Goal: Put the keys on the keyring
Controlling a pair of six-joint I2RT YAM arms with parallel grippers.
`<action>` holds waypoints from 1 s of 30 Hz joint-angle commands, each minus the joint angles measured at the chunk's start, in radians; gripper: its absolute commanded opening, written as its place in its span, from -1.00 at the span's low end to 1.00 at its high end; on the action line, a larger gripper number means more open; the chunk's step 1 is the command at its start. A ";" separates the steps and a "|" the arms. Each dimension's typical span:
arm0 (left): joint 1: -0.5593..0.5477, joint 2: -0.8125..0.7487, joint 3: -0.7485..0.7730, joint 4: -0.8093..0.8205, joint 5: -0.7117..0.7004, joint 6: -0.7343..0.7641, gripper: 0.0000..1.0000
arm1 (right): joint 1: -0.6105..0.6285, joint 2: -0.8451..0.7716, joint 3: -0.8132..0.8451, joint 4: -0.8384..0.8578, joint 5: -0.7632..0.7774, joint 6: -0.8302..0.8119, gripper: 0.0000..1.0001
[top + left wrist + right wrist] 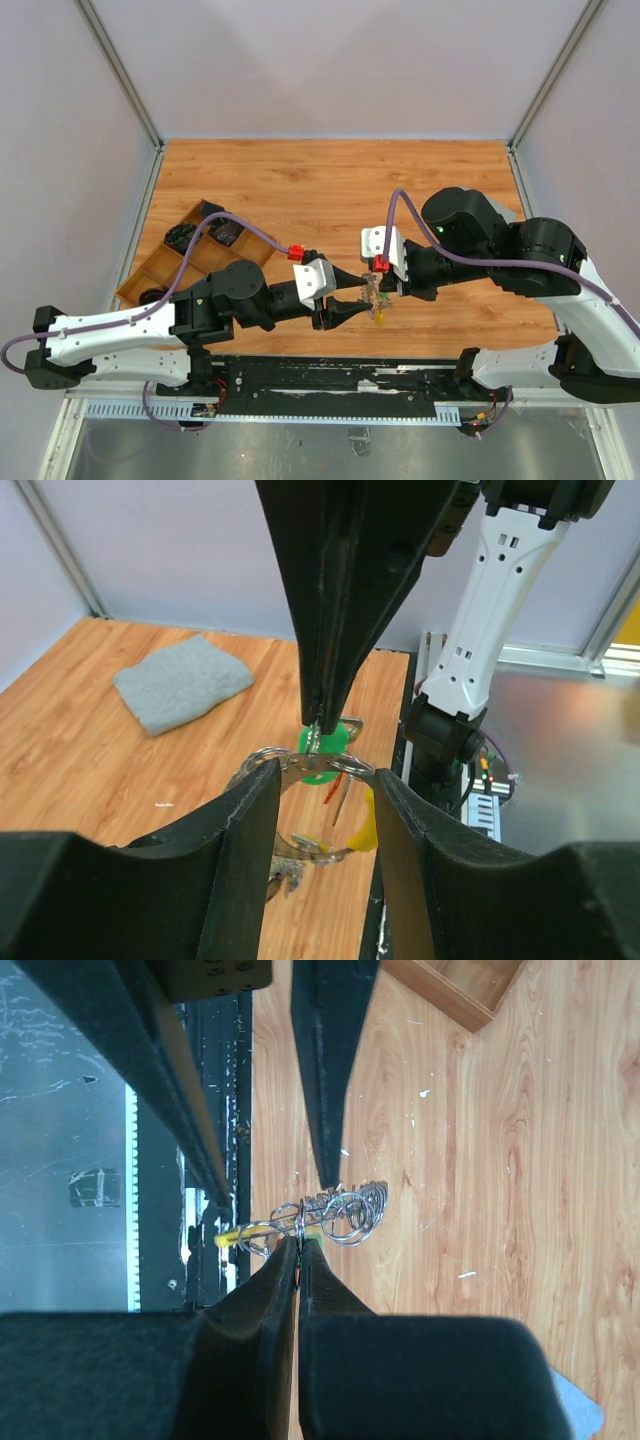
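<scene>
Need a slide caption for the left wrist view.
The right end effector holds the keyring and green key at the open left end effector; grey cloth behind.

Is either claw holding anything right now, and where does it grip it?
The right gripper is shut on the keyring, pinching its thin wire ring beside the green key. The left gripper stands open around the ring, apparently gripping nothing.
</scene>
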 commanded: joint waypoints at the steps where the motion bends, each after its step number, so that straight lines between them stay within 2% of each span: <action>1: 0.006 -0.001 0.047 0.005 0.015 0.017 -0.04 | 0.035 -0.017 0.019 0.013 -0.029 -0.012 -0.99; 7: 0.006 0.014 0.058 0.009 0.026 0.016 -0.07 | 0.046 -0.016 0.007 0.027 -0.049 -0.013 -0.99; 23: 0.006 0.022 0.071 -0.003 0.054 0.016 -0.54 | 0.065 -0.020 -0.005 0.042 -0.043 -0.009 -0.99; 30: 0.005 0.024 0.075 -0.004 0.057 0.017 -0.56 | 0.072 -0.011 -0.006 0.040 -0.031 -0.010 -0.99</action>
